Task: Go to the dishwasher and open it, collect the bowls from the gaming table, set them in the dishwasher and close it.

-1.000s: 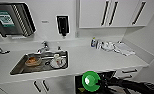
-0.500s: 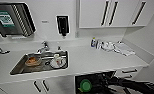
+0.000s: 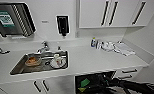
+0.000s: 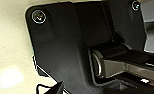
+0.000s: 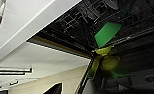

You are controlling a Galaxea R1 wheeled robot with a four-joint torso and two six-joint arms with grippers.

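The dishwasher (image 3: 93,78) stands open under the white counter, its interior dark. Inside it, a green bowl (image 3: 85,82) sits tilted, with a yellow bowl (image 3: 81,89) just below it. My dark arms (image 3: 133,86) reach in from the right towards that opening. The right wrist view looks into the wire racks (image 5: 75,20), where the green bowl (image 5: 107,33) leans on the rack and the yellow bowl (image 5: 106,60) is close to the camera. I cannot make out whether either gripper is holding anything. The gaming table is out of view.
A steel sink (image 3: 20,70) with dishes in it lies to the left of the dishwasher. Small bottles (image 3: 93,42) and a cloth (image 3: 123,48) sit at the counter's back right. White wall cabinets (image 3: 93,12) hang above. Drawers (image 3: 129,71) flank the dishwasher on the right.
The green bowl has gone down from in front of the counter edge into the open dishwasher. The arm has dropped lower with it.
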